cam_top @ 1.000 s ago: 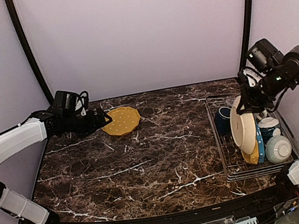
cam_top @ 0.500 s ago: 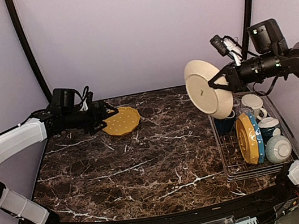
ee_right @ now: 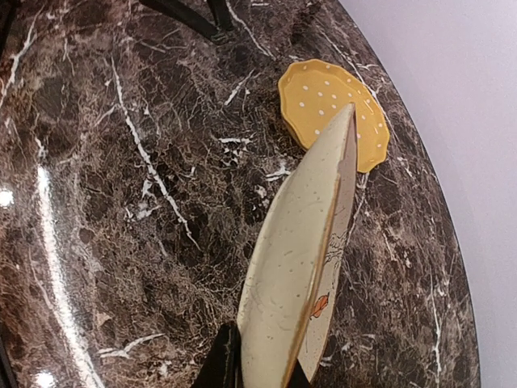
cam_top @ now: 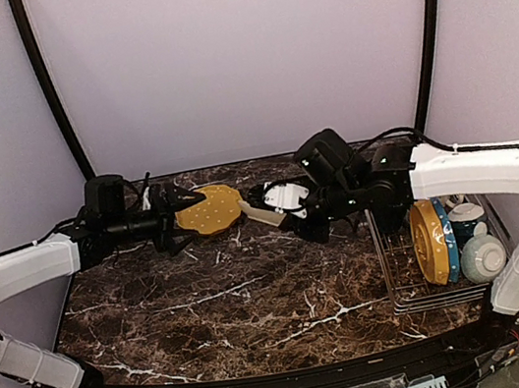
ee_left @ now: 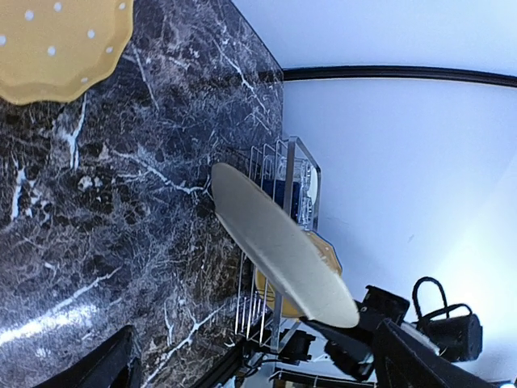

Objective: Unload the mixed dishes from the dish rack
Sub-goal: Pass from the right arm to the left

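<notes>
Top external view: nearest us, the dish rack [cam_top: 400, 275] is sitting at the right of the worktop [cam_top: 218, 301], carrying an upright yellow plate [cam_top: 429, 243], a blue plate [cam_top: 450, 247], a bowl [cam_top: 483, 258] and a mug [cam_top: 465, 217]. Further back, the right tool [ee_right: 258, 373] is clenching the rim of the cream plate [ee_right: 295, 259], which is hanging tilted, its far edge pointing at the yellow dotted plate [ee_right: 333, 109] lying flat just beyond. I cannot tell whether that edge is touching the marble. The left tool [cam_top: 176, 218] is hovering just beside the dotted plate, jaws spread, gripping nothing. For a clean handover, I'm judging the right arm should be bringing the cream plate to the open left jaws, waiting until they grip it, then letting go. Dropping from this tilt risks a chip.
</notes>
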Controlling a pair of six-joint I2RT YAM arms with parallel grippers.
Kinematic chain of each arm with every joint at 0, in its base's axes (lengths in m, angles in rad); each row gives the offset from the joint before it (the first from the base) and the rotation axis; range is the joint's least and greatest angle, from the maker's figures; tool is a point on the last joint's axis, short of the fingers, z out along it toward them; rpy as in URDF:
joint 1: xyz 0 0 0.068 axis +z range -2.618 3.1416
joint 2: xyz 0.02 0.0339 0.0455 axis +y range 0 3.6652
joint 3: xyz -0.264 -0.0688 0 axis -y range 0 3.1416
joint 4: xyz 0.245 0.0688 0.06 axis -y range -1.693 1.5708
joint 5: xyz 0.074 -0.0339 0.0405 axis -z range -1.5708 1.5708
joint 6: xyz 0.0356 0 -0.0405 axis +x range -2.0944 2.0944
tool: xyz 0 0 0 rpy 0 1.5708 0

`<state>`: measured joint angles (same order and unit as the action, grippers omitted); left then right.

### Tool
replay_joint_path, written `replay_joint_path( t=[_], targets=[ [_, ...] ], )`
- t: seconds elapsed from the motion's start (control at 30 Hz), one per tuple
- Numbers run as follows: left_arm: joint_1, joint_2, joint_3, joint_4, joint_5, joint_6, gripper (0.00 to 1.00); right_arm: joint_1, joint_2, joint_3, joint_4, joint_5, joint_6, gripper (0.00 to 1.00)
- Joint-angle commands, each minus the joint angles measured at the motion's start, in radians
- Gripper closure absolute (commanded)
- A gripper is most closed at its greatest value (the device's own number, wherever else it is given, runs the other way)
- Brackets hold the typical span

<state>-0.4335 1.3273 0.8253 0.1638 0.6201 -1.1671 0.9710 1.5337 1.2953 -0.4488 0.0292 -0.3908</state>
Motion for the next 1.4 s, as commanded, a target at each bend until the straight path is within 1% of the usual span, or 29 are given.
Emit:
replay_joint_path(
  t=[0.0,0.1,0.17,0.23,0.33,0.47,0.5,0.53,0.57,0.6,0.63,0.73,0.8,0.83,0.87,0.93,1.0,1.07,1.1,1.13,1.23,1.27,1.37],
  targets=[
    [-0.046,0.019,-0.022,0.064,0.007,-0.139,0.01,0.079,0.046,0.013,0.242,0.211,-0.149,1.00],
    [-0.079,0.069,0.003,0.059,-0.007,-0.143,0.01,0.118,0.079,0.010,0.269,0.245,-0.178,1.00],
    [-0.103,0.101,0.035,0.042,-0.005,-0.122,0.04,0.146,0.096,0.005,0.304,0.289,-0.206,1.00],
    [-0.144,0.128,0.090,-0.055,-0.034,-0.068,0.11,0.165,0.110,-0.001,0.336,0.338,-0.234,1.00],
    [-0.184,0.157,0.184,-0.230,-0.129,0.022,0.16,0.184,0.128,-0.015,0.383,0.402,-0.275,1.00],
    [-0.212,0.189,0.222,-0.253,-0.160,0.038,0.33,0.207,0.154,-0.035,0.435,0.469,-0.319,1.00],
    [-0.219,0.194,0.230,-0.254,-0.165,0.039,0.40,0.212,0.158,-0.043,0.443,0.482,-0.331,1.00],
    [-0.222,0.207,0.233,-0.255,-0.166,0.044,0.44,0.216,0.161,-0.051,0.476,0.496,-0.347,1.00],
    [-0.228,0.211,0.243,-0.262,-0.170,0.048,0.52,0.222,0.165,-0.061,0.497,0.510,-0.360,1.00],
    [-0.231,0.222,0.249,-0.267,-0.171,0.059,0.55,0.226,0.169,-0.071,0.516,0.527,-0.375,1.00],
    [-0.235,0.227,0.262,-0.286,-0.175,0.066,0.62,0.229,0.175,-0.079,0.532,0.545,-0.388,1.00],
    [-0.244,0.244,0.288,-0.329,-0.199,0.105,0.73,0.235,0.191,-0.098,0.575,0.588,-0.414,1.00],
    [-0.247,0.250,0.298,-0.345,-0.215,0.125,0.84,0.237,0.196,-0.103,0.589,0.599,-0.420,1.00],
    [-0.247,0.253,0.306,-0.355,-0.230,0.132,0.88,0.238,0.197,-0.106,0.591,0.604,-0.417,1.00],
    [-0.247,0.258,0.311,-0.360,-0.237,0.152,0.93,0.238,0.197,-0.106,0.585,0.610,-0.407,0.97],
    [-0.243,0.267,0.342,-0.387,-0.267,0.191,0.98,0.235,0.185,-0.103,0.541,0.609,-0.361,0.73],
    [-0.229,0.282,0.363,-0.410,-0.282,0.226,0.99,0.232,0.155,-0.107,0.473,0.580,-0.296,0.50],
    [-0.201,0.294,0.374,-0.397,-0.267,0.251,0.99,0.229,0.117,-0.120,0.386,0.533,-0.223,0.31],
    [-0.191,0.299,0.378,-0.388,-0.265,0.264,0.99,0.227,0.096,-0.127,0.350,0.522,-0.182,0.24],
    [-0.165,0.301,0.383,-0.372,-0.256,0.272,0.99,0.226,0.074,-0.132,0.315,0.514,-0.139,0.18],
    [-0.097,0.312,0.383,-0.317,-0.221,0.303,0.99,0.208,-0.005,-0.145,0.204,0.496,0.005,0.07],
    [-0.058,0.315,0.380,-0.286,-0.201,0.307,0.99,0.195,-0.032,-0.141,0.158,0.481,0.067,0.06],
    [0.013,0.338,0.389,-0.244,-0.180,0.356,0.99,0.136,-0.122,-0.135,0.012,0.419,0.266,0.03]
  ],
)
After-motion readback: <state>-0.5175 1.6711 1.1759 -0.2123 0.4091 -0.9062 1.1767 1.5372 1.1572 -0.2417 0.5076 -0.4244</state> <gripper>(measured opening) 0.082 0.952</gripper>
